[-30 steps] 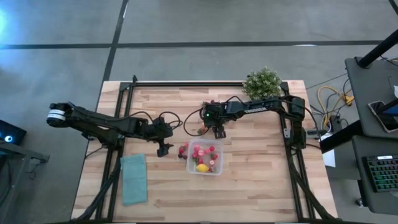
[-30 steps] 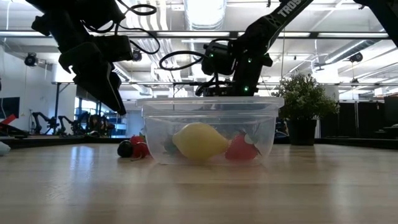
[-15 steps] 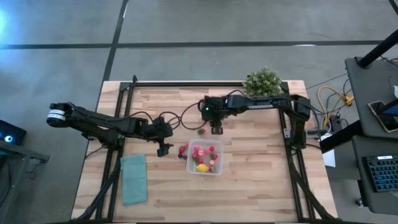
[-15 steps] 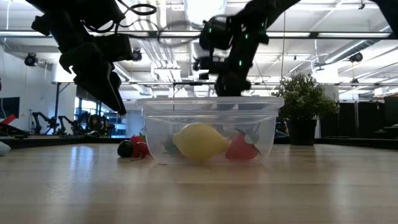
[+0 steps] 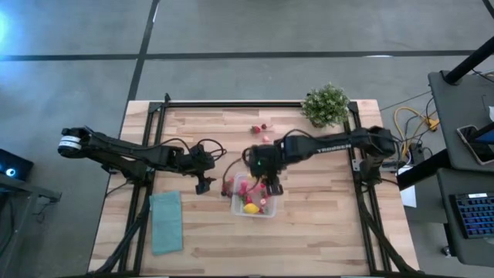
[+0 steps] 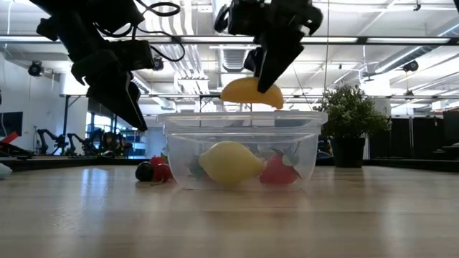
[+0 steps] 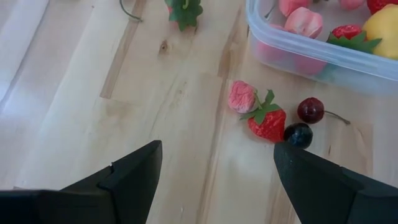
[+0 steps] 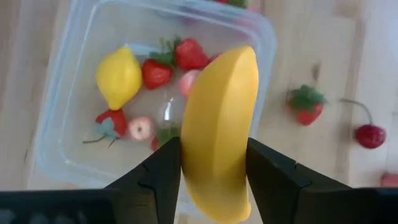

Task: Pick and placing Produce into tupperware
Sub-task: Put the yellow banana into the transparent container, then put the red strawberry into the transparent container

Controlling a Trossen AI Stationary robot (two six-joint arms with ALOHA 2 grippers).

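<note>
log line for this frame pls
right end effector: holds banana above container | left end effector: open, idle beside loose strawberry | lemon: in container

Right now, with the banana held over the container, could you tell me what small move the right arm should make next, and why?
Probably open the fingers. The right gripper holds the banana directly above the tupperware, whose lemon and strawberries leave room below.

Two dark arms here, black cables looping along them; the left arm (image 5: 123, 152) wears a silver end cap, the right arm (image 5: 332, 144) white lettering.
</note>
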